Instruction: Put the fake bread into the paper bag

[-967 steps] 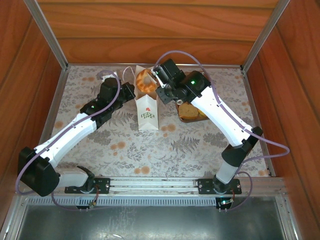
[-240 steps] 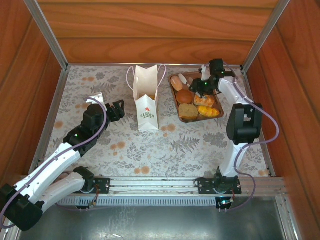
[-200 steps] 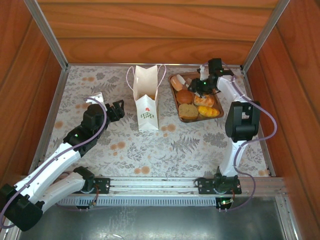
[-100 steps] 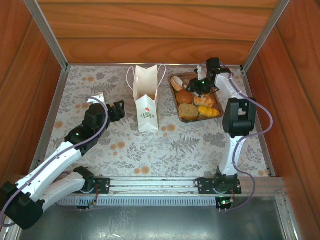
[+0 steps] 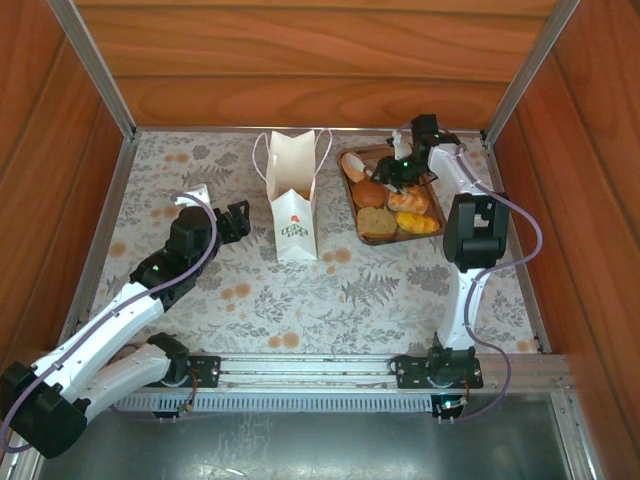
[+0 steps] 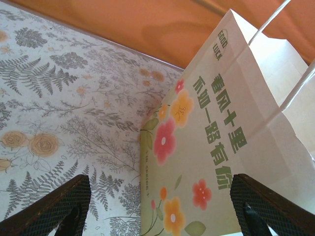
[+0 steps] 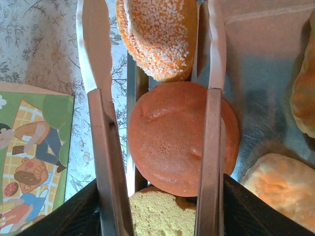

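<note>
The white paper bag (image 5: 293,195) stands upright on the table, with something brown showing in its mouth. Its flowered side (image 6: 211,147) faces my open left gripper (image 5: 238,218) (image 6: 162,221), which sits just left of it, jaws wide and empty. My right gripper (image 5: 405,172) (image 7: 162,211) hangs over the tray (image 5: 349,197), half open on a pair of tongs (image 7: 106,123). The tong blades straddle a round reddish-brown bun (image 7: 182,137) (image 5: 370,193). A sesame-crusted bun (image 7: 157,34) lies at the blade tips. A square slice (image 7: 162,214) (image 5: 376,222) sits nearest the fingers.
Two orange croissant-like pastries (image 5: 410,202) (image 5: 418,223) lie in the tray's right half. Wooden walls and metal rails enclose the flower-patterned table (image 5: 300,290). The bag's printed side (image 7: 29,162) stands close to the tray's left edge.
Earlier both grippers were at the bag with a ring pastry over its mouth. Since then the left has backed off and the right has gone to the tray, edging left over the buns.
</note>
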